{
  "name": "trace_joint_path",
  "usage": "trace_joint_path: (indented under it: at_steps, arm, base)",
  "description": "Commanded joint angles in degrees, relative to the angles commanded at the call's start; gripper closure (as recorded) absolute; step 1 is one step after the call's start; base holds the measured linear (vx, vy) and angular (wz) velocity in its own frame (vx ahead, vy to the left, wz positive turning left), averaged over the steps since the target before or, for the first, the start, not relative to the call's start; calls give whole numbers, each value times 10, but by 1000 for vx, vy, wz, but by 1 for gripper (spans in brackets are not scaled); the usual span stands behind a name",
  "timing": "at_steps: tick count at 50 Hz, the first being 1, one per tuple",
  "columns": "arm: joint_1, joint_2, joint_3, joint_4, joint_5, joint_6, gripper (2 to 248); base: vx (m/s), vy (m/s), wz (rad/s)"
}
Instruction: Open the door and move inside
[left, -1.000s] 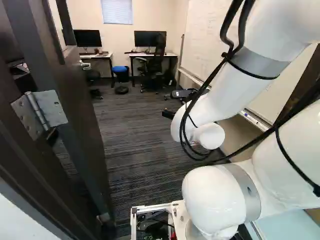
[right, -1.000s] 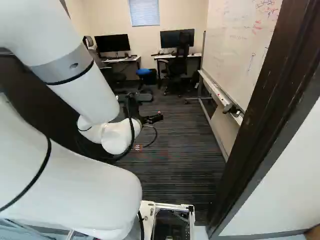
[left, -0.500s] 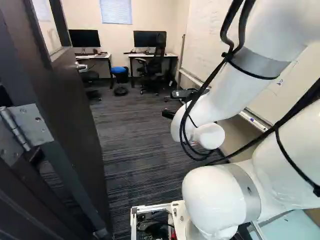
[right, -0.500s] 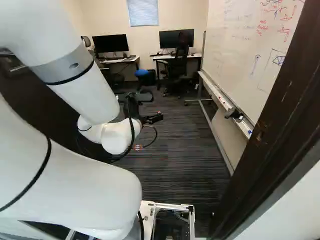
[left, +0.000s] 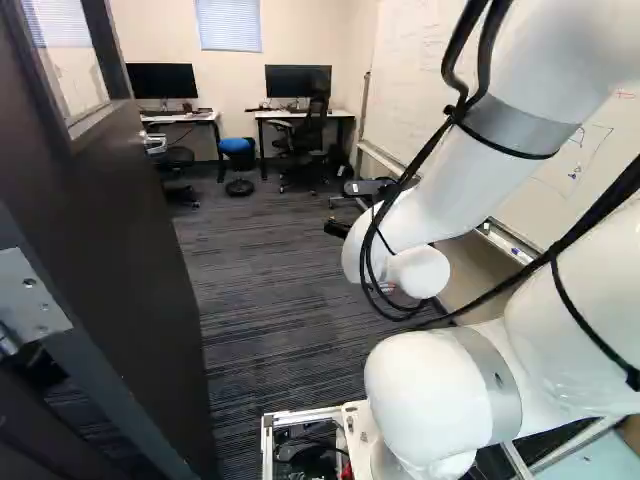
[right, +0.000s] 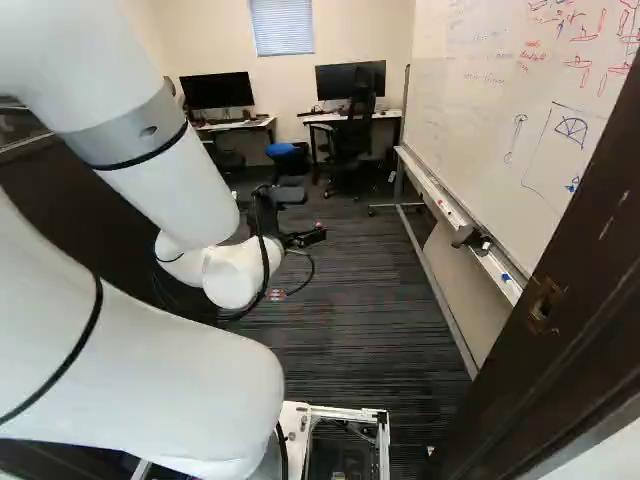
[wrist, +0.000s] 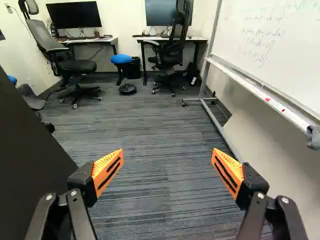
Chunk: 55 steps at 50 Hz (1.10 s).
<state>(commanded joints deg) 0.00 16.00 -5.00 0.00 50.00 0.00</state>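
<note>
The dark door (left: 120, 230) stands swung inward along the left of the left base view, its metal handle (left: 155, 143) on the far part and a hinge plate on the near edge. My gripper (right: 306, 237) is held out over the carpet inside the room. In the wrist view the gripper (wrist: 167, 167) has its two orange-padded fingers wide apart with nothing between them; the door's dark face (wrist: 30, 165) is close beside one finger. The door frame (right: 560, 300) with its strike plate (right: 545, 303) rises at the right of the right base view.
Carpeted floor (wrist: 145, 135) stretches ahead to two desks with monitors, office chairs (wrist: 172, 45) and a blue stool (wrist: 121, 59). A whiteboard (right: 510, 130) on a wheeled stand lines one side, its tray (right: 460, 225) projecting beside the path.
The base has moved forward through the doorway; hinge and door frame slide nearer and outward in the base views. The arm keeps its pose against its lowest joint.
</note>
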Motion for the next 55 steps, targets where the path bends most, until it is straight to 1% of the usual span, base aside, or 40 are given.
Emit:
trace_joint_path:
  at_steps: [55]
  arm:
    - [0, 0, 0, 0, 0, 0, 3]
  base:
    - [157, 2, -5]
